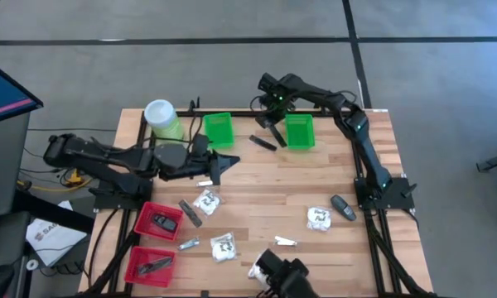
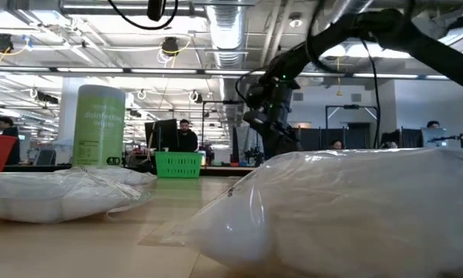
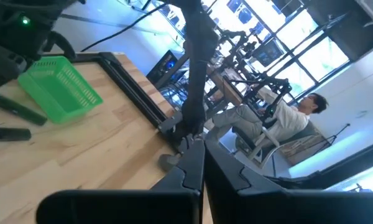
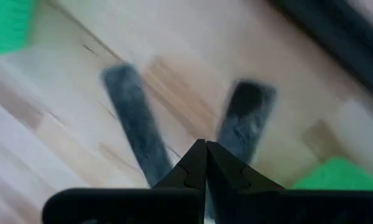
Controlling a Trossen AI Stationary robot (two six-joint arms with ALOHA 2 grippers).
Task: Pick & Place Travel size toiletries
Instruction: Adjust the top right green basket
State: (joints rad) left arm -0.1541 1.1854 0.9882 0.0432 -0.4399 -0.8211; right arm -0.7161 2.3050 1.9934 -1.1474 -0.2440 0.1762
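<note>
Lettering reading "disinfecting wipes" is showing on the light-green canister (image 2: 100, 126) standing near the bench's far left corner. Black print on the white packets (image 1: 207, 201) is too small to read. The right gripper (image 1: 272, 118) is hanging with its fingers pressed together, holding nothing, over the far edge between the two green baskets (image 1: 219, 130), its arm reaching in a long bend from the right edge. Two dark grey sticks (image 4: 132, 121) are lying on the wood right below its tips. The left gripper (image 1: 229, 159) is pointing toward the bench's middle, fingers closed and empty, its arm stretching low from the left edge. More packets, silvery sachets (image 1: 285, 241) and an oval piece (image 1: 343, 207) are lying scattered toward the near edge; two red baskets (image 1: 159, 220) at the near left corner are holding dark pieces.
</note>
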